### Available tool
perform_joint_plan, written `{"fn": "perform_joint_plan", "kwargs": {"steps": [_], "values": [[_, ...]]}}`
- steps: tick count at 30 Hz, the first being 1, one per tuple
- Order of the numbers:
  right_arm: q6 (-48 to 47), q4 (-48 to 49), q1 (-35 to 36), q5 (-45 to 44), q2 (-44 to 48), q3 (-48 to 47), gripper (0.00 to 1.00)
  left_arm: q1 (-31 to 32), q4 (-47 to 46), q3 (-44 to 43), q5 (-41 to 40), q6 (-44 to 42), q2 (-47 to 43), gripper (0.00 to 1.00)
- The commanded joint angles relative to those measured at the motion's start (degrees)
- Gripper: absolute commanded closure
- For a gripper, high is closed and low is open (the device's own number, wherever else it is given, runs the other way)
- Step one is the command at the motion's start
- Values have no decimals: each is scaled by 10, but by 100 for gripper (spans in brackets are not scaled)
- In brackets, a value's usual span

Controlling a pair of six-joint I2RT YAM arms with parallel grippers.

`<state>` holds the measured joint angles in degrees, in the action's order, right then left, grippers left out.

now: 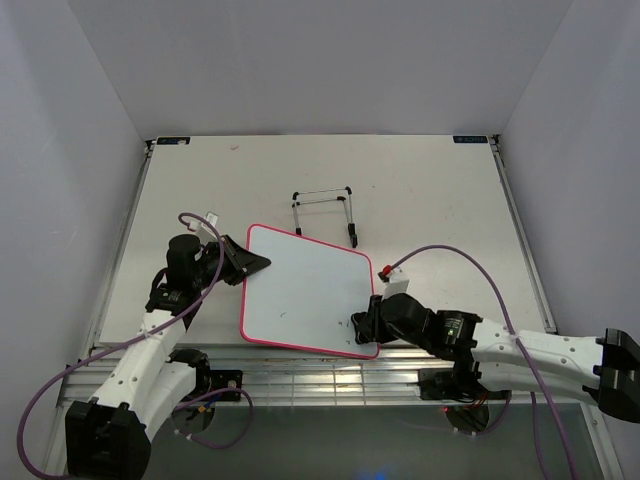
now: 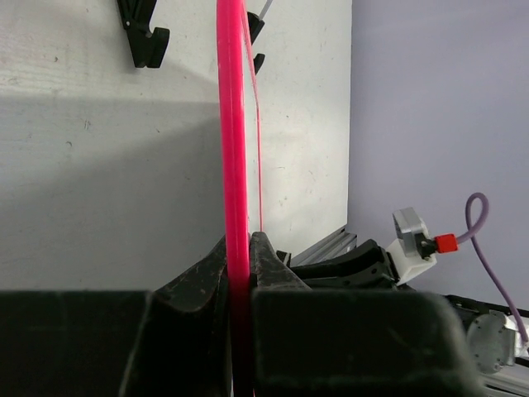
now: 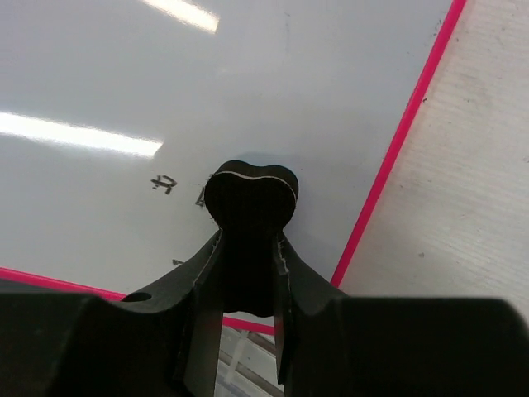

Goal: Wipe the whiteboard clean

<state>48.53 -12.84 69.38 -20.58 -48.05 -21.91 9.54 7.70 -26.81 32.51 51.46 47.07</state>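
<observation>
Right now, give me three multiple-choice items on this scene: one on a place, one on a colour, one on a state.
1. Where does the wire stand sit relative to the whiteboard?
A. Just beyond its far edge
B. On top of it
C. Between it and the arms' bases

2. What colour edges the whiteboard?
A. Blue
B. Pink-red
C. Green

3. How is the right gripper?
A. Open and empty
B. Clamped on the stand
C. Shut on the eraser

Answers:
1 A: the top view shows the stand past the board's far side.
2 B: a pink-red line runs round the white surface.
3 C: the right wrist view shows the black eraser pinched between the fingers, over the board.
</observation>
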Motion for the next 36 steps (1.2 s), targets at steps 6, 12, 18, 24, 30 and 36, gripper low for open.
{"fn": "perform_joint_plan", "kwargs": {"steps": [6,12,18,24,30,36], "values": [[-102,20,0,89,-81,-190,92,2,-34,-5,-3,-8,-16,100],[-138,73,17,155,-195,-284,92,4,-35,-8,-4,-7,-15,100],[-177,61,40,164,-289,-380,92,6,-38,-8,-5,-7,-8,100],[-193,37,51,154,-339,-419,92,6,-44,-4,-5,-6,-6,100],[-186,19,53,119,-375,-402,92,6,-46,-6,-3,-4,-7,100],[-178,9,48,97,-389,-374,92,7,-45,-9,-2,-5,-7,100]]}}
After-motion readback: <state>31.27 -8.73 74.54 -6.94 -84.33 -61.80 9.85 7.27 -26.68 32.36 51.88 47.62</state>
